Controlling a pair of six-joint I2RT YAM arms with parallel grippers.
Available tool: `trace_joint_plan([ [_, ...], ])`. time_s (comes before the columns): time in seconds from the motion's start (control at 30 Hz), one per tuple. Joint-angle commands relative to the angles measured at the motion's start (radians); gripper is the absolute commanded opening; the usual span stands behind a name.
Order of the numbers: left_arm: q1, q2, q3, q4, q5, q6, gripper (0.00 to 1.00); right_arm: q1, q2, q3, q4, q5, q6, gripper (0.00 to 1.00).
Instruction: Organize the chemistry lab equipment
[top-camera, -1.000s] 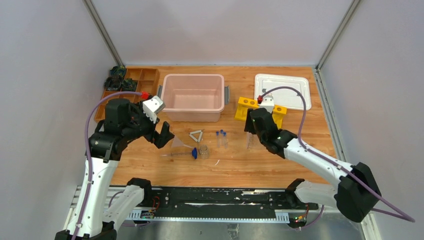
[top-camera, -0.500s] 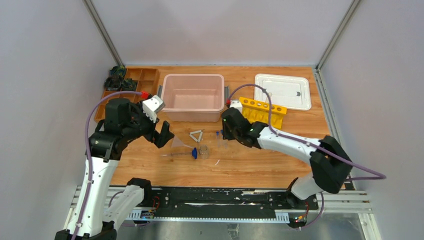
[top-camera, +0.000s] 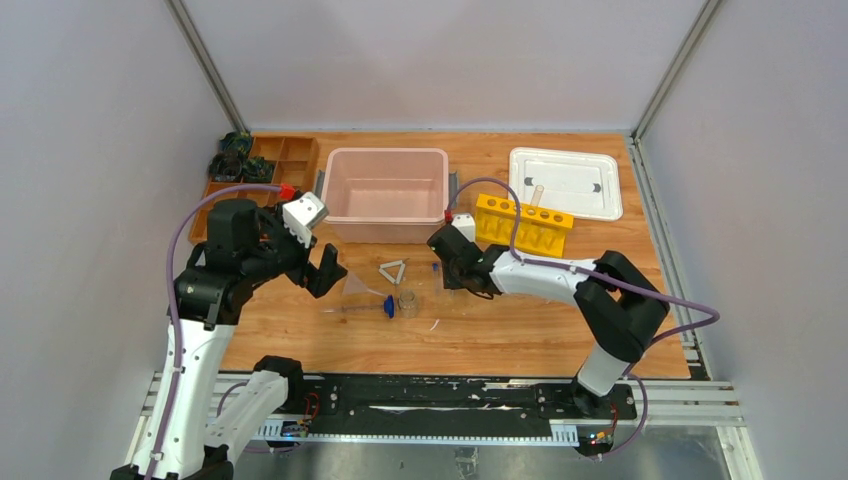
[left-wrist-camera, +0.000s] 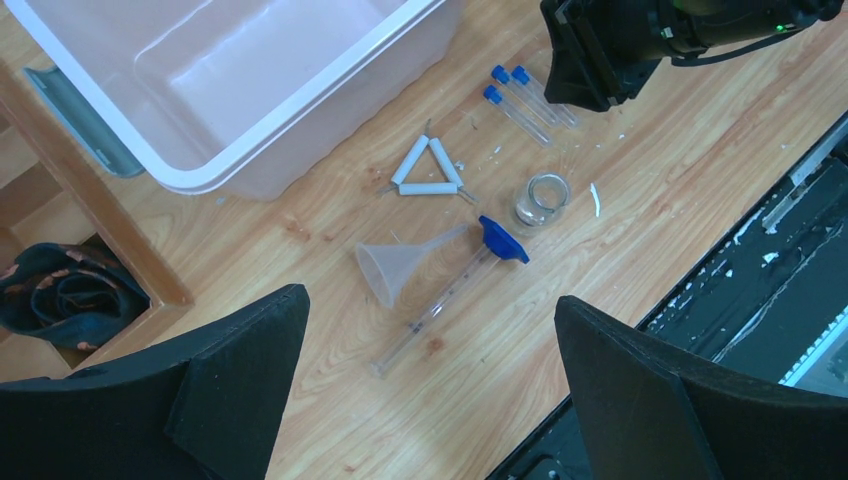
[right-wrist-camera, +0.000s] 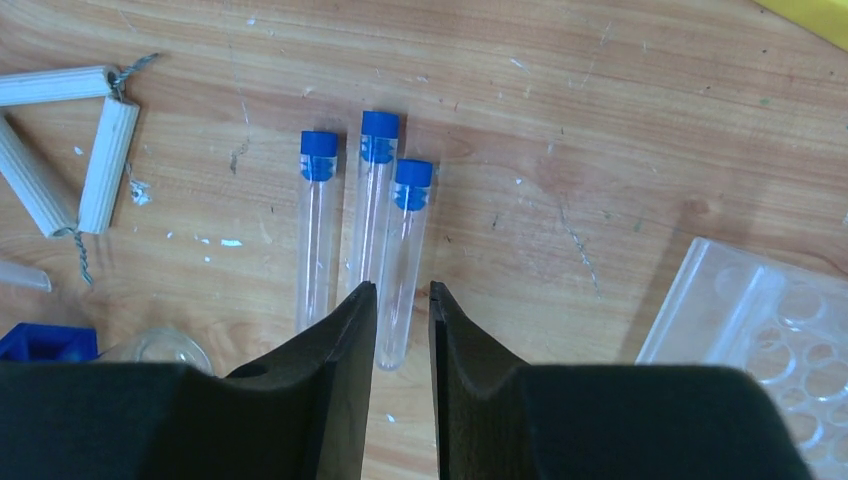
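Note:
Three blue-capped vials (right-wrist-camera: 370, 200) lie side by side on the table. My right gripper (right-wrist-camera: 402, 287) hovers over them with its jaws narrowly apart, either side of the rightmost vial's (right-wrist-camera: 403, 250) bottom end, holding nothing. It covers most of the vials in the top view (top-camera: 447, 268). My left gripper (left-wrist-camera: 430, 300) is wide open and empty above the clear funnel (left-wrist-camera: 400, 268) and the glass tube (left-wrist-camera: 440, 305) with its blue cap. The tiny beaker (left-wrist-camera: 542, 198) and pale triangle (left-wrist-camera: 428, 170) lie nearby. The clear vial tray (right-wrist-camera: 770, 330) lies right of the vials. The yellow rack (top-camera: 520, 222) holds one tube.
A pink bin (top-camera: 387, 195) stands behind the funnel and triangle. A white tray (top-camera: 565, 182) lies at the back right. The brown wooden tray (top-camera: 255, 170) of dark parts sits at the back left. The black rail (top-camera: 440, 400) runs along the near edge.
My right arm has swung left from the yellow rack to above the vials. The left arm has not moved.

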Motion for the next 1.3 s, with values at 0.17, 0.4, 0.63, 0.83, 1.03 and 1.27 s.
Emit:
trace_joint_plan([
  [0.17,-0.003,-0.005,0.045,-0.004,0.008,0.008,1.0,0.001,0.066,0.034,-0.014,0.068,0.029,0.27],
  [0.4,-0.003,0.001,0.036,-0.004,0.014,0.006,1.0,-0.021,0.089,0.02,-0.009,0.062,0.046,0.24],
  [0.63,-0.003,0.005,0.039,-0.004,0.02,0.004,1.0,-0.039,0.129,0.032,-0.03,0.054,0.053,0.31],
  [0.83,-0.003,0.001,0.045,-0.01,0.019,0.006,1.0,-0.049,0.084,-0.003,-0.016,0.011,0.053,0.2],
  [1.03,-0.003,-0.005,0.048,-0.009,0.023,0.003,1.0,-0.05,-0.063,-0.051,-0.032,0.019,0.06,0.0],
  [1.27,-0.003,0.011,0.04,-0.009,0.025,0.01,1.0,-0.032,-0.354,-0.089,-0.05,-0.072,0.117,0.0],
])
